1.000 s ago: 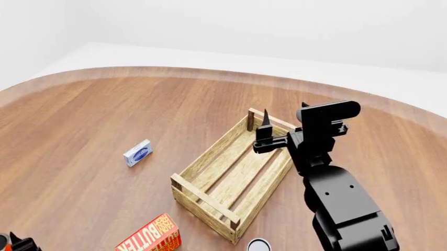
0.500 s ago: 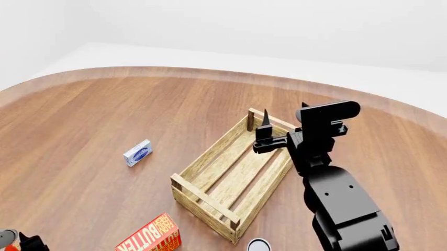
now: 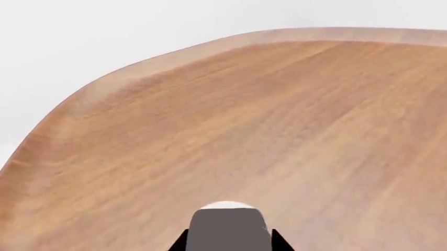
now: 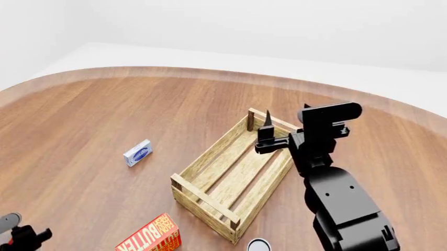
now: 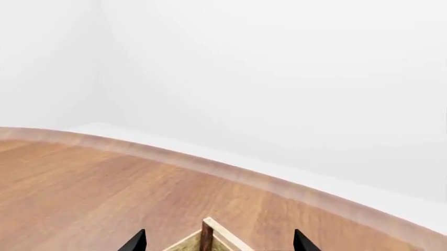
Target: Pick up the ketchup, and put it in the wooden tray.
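Note:
The ketchup shows as a white-grey cap at the bottom left of the head view; part of its orange-red body is in view too. My left gripper is shut on it. In the left wrist view the cap sits between the two black tips of the left gripper. The wooden tray stands mid-table, empty. My right gripper hovers open over the tray's far corner. In the right wrist view the right gripper has its tips wide apart around the tray's corner post.
A red-and-orange butter box lies near the front edge, between my left gripper and the tray. A small blue-white packet lies left of the tray. A round can top shows in front of the tray. The table's curved far edge runs behind.
My left gripper has risen with the ketchup, so the cap shows higher in the head view and part of the red body is still in view. The right arm has barely moved.

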Tool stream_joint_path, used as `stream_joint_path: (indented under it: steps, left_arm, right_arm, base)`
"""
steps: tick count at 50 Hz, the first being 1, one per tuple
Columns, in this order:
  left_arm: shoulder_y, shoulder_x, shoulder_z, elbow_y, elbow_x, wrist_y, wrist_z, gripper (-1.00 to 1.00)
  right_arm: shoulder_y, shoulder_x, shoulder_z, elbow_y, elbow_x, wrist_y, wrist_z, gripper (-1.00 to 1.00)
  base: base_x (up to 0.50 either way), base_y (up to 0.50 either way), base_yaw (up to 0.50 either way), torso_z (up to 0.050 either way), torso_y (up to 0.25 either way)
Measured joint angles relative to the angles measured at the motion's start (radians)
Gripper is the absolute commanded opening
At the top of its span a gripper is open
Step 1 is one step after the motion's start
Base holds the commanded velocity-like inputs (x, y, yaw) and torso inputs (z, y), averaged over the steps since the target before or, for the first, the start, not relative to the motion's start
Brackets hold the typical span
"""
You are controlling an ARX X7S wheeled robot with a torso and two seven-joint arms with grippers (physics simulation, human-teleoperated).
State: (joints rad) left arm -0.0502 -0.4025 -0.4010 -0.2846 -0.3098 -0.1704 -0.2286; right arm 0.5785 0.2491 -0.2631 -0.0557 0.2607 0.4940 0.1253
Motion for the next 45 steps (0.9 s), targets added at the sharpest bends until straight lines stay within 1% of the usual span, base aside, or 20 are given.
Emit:
stream_joint_path:
  steps: [11,19,25,30,36,41,45]
  left_arm:
    - [-0.018,0.000,0.005,0.011,-0.023,-0.010,0.012,-1.00]
    - [-0.042,-0.013,0.021,0.082,-0.038,-0.053,0.010,-1.00]
    - [-0.093,-0.034,0.057,0.148,-0.045,-0.113,0.010,-1.00]
    - [-0.169,-0.053,0.119,0.184,-0.038,-0.167,0.024,-1.00]
    - [-0.299,-0.063,0.232,0.196,-0.020,-0.227,0.067,-1.00]
    - [-0.420,-0.049,0.330,0.169,-0.002,-0.265,0.108,-1.00]
    - [-0.516,-0.022,0.405,0.121,0.017,-0.277,0.140,-1.00]
  right_arm:
    - [0.000,0.002,0.004,0.000,0.006,-0.003,0.006,1.00]
    - [0.000,0.007,0.016,-0.016,0.019,-0.002,0.009,1.00]
    - [0.007,0.014,0.029,-0.033,0.032,0.006,0.011,1.00]
    - [0.014,0.025,0.041,-0.053,0.043,0.022,0.014,1.00]
    - [0.022,0.045,0.061,-0.095,0.059,0.058,0.023,1.00]
    - [0.026,0.066,0.084,-0.135,0.075,0.092,0.033,1.00]
    - [0.026,0.083,0.104,-0.161,0.086,0.114,0.039,1.00]
  base:
    - [0.00,0.00,0.00,0.000,0.000]
    - [0.00,0.00,0.00,0.000,0.000]
    - [0.00,0.00,0.00,0.000,0.002]
    - [0.00,0.00,0.00,0.000,0.000]
    - [0.00,0.00,0.00,0.000,0.000]
    - [0.00,0.00,0.00,0.000,0.000]
    - [0.00,0.00,0.00,0.000,0.000]
